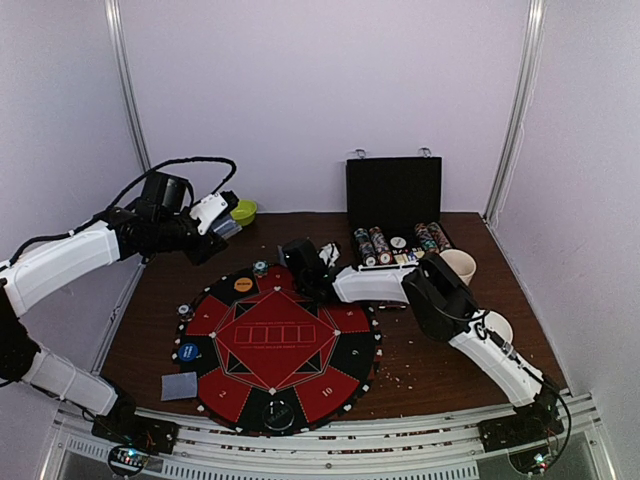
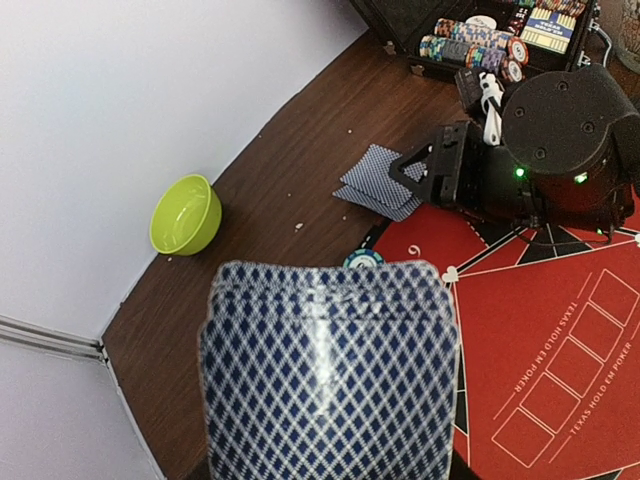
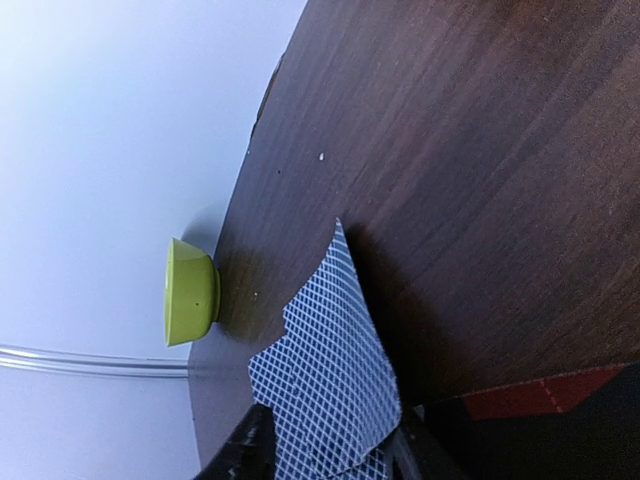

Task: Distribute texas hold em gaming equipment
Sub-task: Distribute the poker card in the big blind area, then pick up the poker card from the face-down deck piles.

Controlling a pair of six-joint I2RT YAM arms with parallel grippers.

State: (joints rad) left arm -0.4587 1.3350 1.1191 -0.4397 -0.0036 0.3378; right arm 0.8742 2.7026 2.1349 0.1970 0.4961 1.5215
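Two grey-blue-backed playing cards are seen on the brown wooden table (image 1: 430, 360), at 7 o'clock of the round red-and-black felt poker mat (image 1: 275, 340). At the mat's 12 o'clock edge, overlapping cards (image 2: 378, 183) are laid flat between the parted fingers of the right gripper (image 2: 428, 178). At 10 o'clock, a diamond-patterned deck (image 2: 330, 380) is clamped by the left gripper (image 1: 222, 226). Striped poker chips (image 1: 372, 245) are stacked farthest, at 1 o'clock.

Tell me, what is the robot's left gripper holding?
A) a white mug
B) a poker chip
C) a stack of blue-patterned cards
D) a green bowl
C: the stack of blue-patterned cards sits in the left gripper, filling its wrist view; the green bowl stands well apart.
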